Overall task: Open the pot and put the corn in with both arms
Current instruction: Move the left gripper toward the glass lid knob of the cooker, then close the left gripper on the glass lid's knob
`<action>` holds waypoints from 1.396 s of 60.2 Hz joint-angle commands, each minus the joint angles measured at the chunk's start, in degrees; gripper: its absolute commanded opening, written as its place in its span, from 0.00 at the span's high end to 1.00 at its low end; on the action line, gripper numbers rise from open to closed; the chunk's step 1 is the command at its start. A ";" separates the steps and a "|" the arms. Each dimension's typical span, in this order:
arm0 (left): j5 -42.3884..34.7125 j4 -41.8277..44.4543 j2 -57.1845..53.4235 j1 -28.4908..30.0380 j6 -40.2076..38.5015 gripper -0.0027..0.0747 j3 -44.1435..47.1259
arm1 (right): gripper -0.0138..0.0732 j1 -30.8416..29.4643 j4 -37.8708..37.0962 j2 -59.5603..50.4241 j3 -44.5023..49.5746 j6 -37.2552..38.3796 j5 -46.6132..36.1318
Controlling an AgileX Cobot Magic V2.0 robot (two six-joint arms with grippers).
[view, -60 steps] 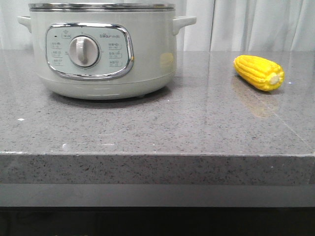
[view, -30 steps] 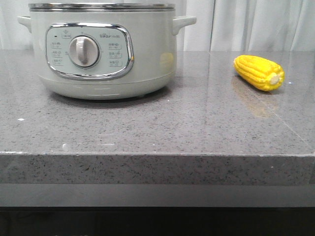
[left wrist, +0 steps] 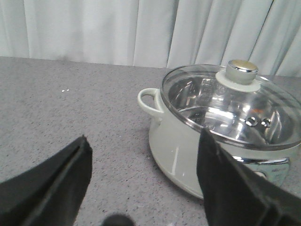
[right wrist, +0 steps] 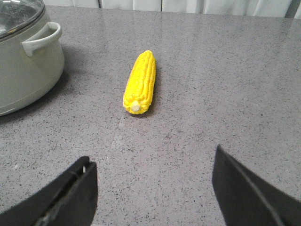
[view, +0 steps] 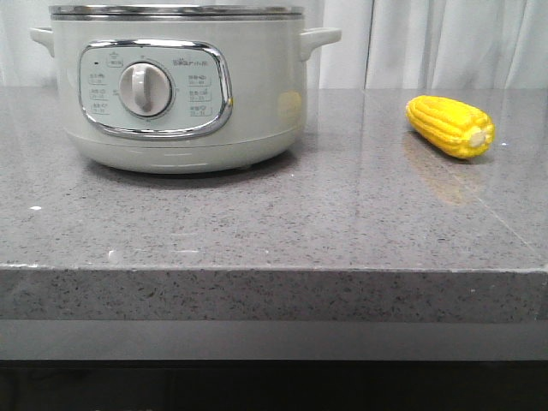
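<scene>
The pale cream pot (view: 180, 94) stands at the back left of the grey stone counter, its dial facing me. In the left wrist view the pot (left wrist: 188, 150) carries a glass lid (left wrist: 230, 106) with a chrome-topped knob (left wrist: 241, 71). The yellow corn (view: 450, 126) lies at the right, apart from the pot. It also shows in the right wrist view (right wrist: 139, 83), stub end toward the camera. My left gripper (left wrist: 143, 141) is open and empty, short of the pot. My right gripper (right wrist: 153, 165) is open and empty, short of the corn. Neither gripper shows in the front view.
The grey speckled counter (view: 274, 223) ends in a front edge low in the front view. White curtains (view: 445, 43) hang behind it. The pot's side handle (right wrist: 42, 37) juts toward the corn.
</scene>
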 commanded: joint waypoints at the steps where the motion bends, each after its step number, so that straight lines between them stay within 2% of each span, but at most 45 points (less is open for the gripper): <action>1: -6.88 -4.17 3.17 -2.75 4.47 0.34 -3.23 | 0.22 -0.11 -0.01 0.91 -1.83 -0.29 -3.87; 19: -19.35 -3.81 17.13 -15.87 7.23 0.34 -8.54 | 0.22 -0.11 2.24 0.91 -1.83 -0.29 -3.87; 29: -25.20 -3.81 27.54 -20.42 7.31 0.34 -13.98 | 0.22 -0.11 2.24 0.91 -1.83 -0.29 -3.87; 45: -26.06 -4.59 42.35 -21.01 7.20 0.34 -24.93 | 0.22 -0.11 2.24 0.91 -1.83 -0.29 -3.87; 59: -26.06 -4.57 50.82 -21.01 7.20 0.34 -32.94 | 0.22 -0.11 2.24 0.91 -1.83 -0.29 -3.87; 84: -30.22 -5.46 58.70 -21.01 7.20 0.34 -36.39 | 0.22 -0.11 2.24 0.91 -1.83 -0.29 -3.87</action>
